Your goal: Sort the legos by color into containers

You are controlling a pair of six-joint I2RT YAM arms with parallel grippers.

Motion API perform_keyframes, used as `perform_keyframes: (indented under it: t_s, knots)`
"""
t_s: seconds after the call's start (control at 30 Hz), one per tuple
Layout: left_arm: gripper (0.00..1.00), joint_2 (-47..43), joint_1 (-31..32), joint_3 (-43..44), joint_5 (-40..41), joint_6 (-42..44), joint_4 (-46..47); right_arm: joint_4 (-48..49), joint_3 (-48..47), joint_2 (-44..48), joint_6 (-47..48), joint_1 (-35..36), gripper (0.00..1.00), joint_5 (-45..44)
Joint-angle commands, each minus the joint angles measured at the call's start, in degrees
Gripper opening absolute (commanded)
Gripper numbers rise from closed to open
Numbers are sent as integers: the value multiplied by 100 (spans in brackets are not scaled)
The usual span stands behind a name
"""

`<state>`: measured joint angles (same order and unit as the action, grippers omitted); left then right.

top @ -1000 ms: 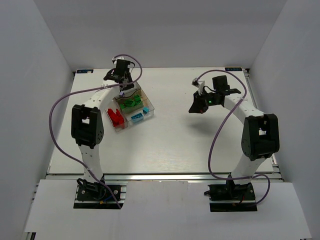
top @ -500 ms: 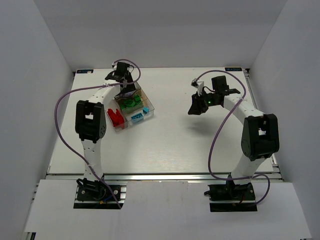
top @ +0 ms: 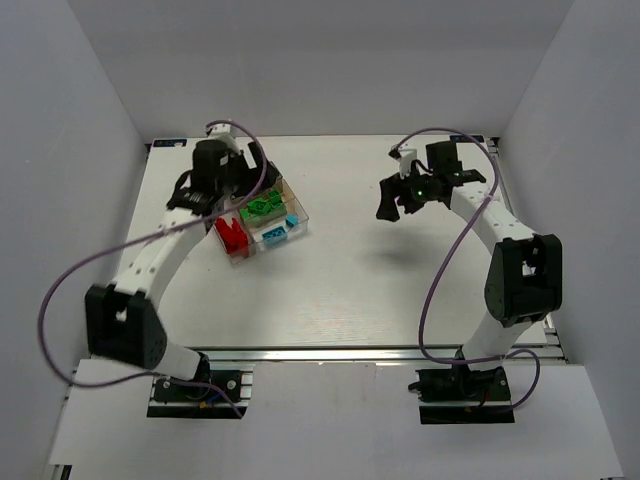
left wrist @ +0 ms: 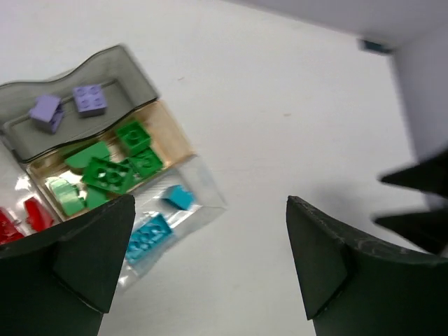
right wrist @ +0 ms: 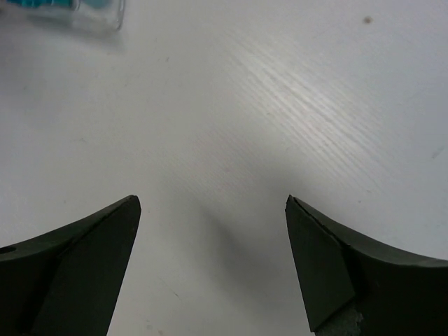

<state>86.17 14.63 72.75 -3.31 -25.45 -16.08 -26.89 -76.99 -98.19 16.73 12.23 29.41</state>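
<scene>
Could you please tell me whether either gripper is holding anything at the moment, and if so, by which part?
Nothing is held. The left gripper and the right gripper both stand open, with nothing between their fingers.

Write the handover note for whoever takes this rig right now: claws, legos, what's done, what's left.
Claws: the left claw is open and empty, up beside the box. The right claw is open and empty over bare table, off to the box's right.
Legos: every one in sight is in the box. The red, green and cyan each have their own compartment, and two purple are in the smoky back part.
Done: sorting looks finished; no loose lego shows.
Left: probably only a check. I cannot tell whether the purple sit in a compartment or the lid.
</scene>
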Motion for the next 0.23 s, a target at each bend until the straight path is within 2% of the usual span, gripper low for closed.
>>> perform_keyframes:
  t_s: [0.0, 0.13, 0.2]
  knots:
    - [98, -1065, 13, -866, -846, -188, 843, 185, -675, 222, -846, -19, 89, -831]
    - [98, -2162, 13, -1946, -803, -180, 1001, 158, -765, 283, -891, -54, 89, -1024]
    - [98, -2437, 13, -2168, -732, -153, 1001, 351, -651, 397, -988, -45, 89, -1008]
